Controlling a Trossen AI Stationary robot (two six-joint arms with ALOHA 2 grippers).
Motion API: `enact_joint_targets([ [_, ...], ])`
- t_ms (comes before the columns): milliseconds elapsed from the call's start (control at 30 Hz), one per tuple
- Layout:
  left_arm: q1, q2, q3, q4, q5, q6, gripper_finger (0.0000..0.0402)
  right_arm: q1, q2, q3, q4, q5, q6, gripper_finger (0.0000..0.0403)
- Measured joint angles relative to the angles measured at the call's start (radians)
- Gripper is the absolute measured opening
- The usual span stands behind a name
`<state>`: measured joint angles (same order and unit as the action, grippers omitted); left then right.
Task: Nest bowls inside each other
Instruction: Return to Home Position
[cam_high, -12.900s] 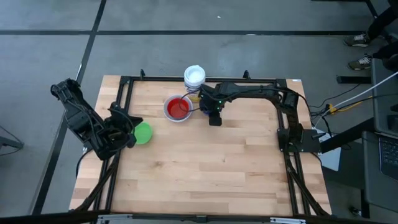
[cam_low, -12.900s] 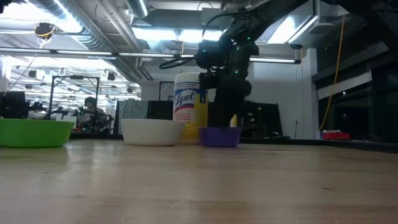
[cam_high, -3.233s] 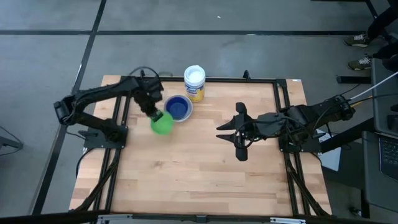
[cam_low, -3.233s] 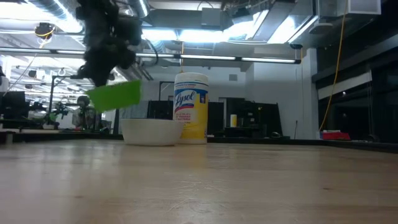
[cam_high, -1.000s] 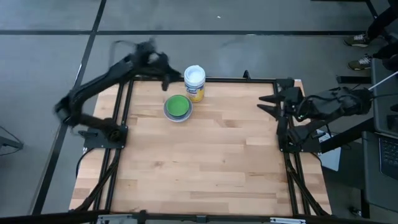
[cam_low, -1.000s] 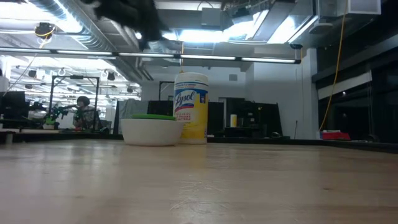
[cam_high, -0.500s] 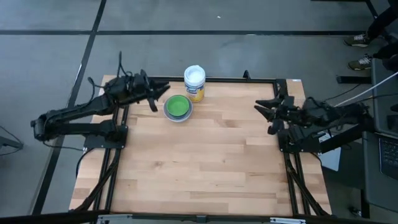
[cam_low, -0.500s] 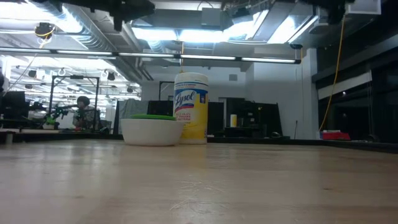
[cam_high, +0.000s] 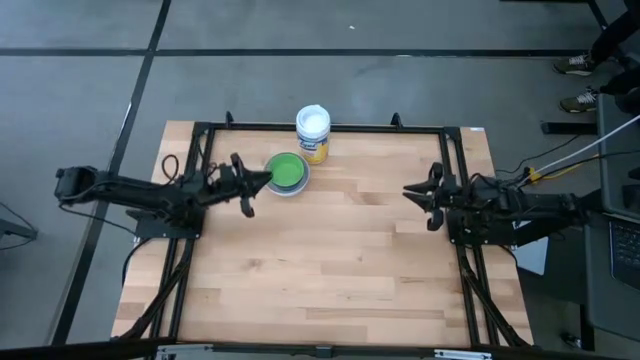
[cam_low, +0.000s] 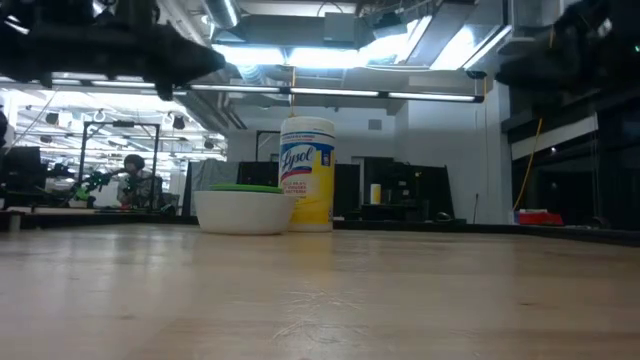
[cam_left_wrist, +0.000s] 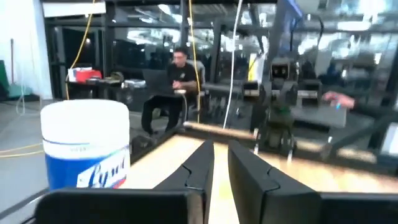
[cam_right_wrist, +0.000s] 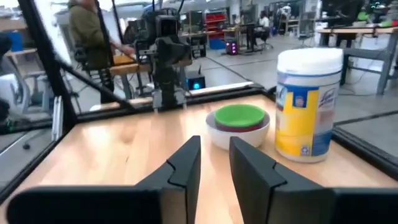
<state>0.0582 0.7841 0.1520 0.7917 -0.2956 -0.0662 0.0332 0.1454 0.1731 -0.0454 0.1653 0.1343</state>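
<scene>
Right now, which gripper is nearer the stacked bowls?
Left. The left gripper sits just beside the stacked bowls, not touching; the right gripper is far off on the opposite side.

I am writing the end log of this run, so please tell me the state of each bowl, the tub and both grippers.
green bowl: upright, nested on top inside the white bowl.
white bowl: upright on the table, green bowl inside it.
tub: upright, lid on.
left gripper: nearly closed, empty, in the air beside the bowls.
right gripper: open, empty, by the table's right edge.
</scene>
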Motion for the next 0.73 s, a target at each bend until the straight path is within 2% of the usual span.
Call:
enact_joint_targets([
  [167,-0.124,-0.002,-0.037,0.001,-0.116,0.08,0.0035,0.0,-0.1,-0.091,-0.025,-0.021,-0.039,0.0082],
  [300,-0.165,-0.006,-0.117,0.082,-0.15,0.087,0.003,0.0,-0.14,-0.126,-0.017,-0.032,-0.079,0.0086],
  [333,-0.17,-0.006,-0.144,0.122,-0.154,0.084,0.0029,0.0,-0.141,-0.125,-0.014,-0.034,-0.094,0.0087],
  [433,-0.174,-0.008,-0.144,0.093,-0.165,0.096,0.0025,-0.002,-0.141,-0.124,-0.017,-0.033,-0.137,0.0088],
  [567,-0.155,-0.006,-0.144,-0.031,-0.2,0.065,0.0022,-0.002,-0.141,-0.124,-0.017,-0.035,-0.164,0.0083],
  [733,-0.13,-0.012,-0.144,-0.052,-0.148,0.056,0.0021,-0.009,-0.096,-0.124,-0.018,-0.035,-0.176,0.0075],
])
